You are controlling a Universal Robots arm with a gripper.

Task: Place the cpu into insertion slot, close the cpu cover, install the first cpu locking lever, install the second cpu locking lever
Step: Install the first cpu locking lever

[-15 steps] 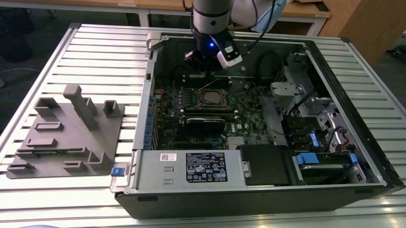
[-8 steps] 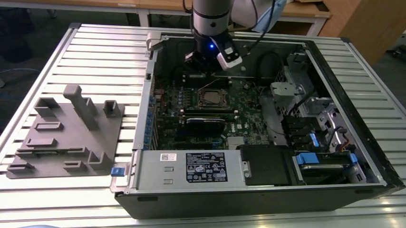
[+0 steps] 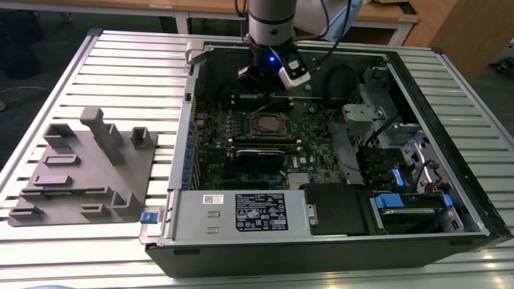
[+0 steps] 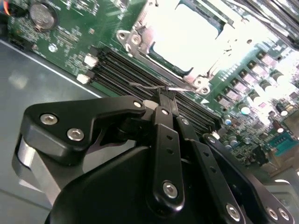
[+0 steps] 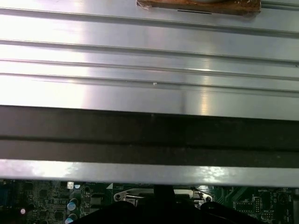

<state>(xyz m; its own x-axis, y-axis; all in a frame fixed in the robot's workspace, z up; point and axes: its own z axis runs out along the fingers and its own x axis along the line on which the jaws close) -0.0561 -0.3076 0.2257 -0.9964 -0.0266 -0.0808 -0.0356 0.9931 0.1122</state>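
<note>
Cpu (image 4: 184, 32) is lying flat in the insertion slot (image 3: 269, 124), its metal top facing up and glaring bright in the second wrist view. It is square, so no side is reading as a long axis, and its edges are running parallel to the socket's frame. The cpu cover (image 4: 145, 46) is framing the chip on all sides and seems to be lying down over it, though the glare is making that hard to confirm.

The claw (image 4: 163, 95) is hanging just beside the socket's edge, over the long black memory slots (image 4: 117, 70), with its fingers drawn together at the tips. A thin wire locking lever (image 4: 147, 87) is crossing right at those tips, its long axis running roughly along the socket's nearer edge. The fingers are not pinching it; whether they are touching it cannot be told.

In the exterior view the arm (image 3: 271, 18) is reaching down into the far side of the open computer case (image 3: 449, 180), just beyond the socket on the green motherboard (image 4: 56, 28). The case is resting on a slatted metal worktop (image 3: 120, 66), with a grey moulded fixture (image 3: 80, 162) lying well apart on the exterior view's left and the labelled power supply (image 3: 241, 211) sitting along the case's near edge
</note>
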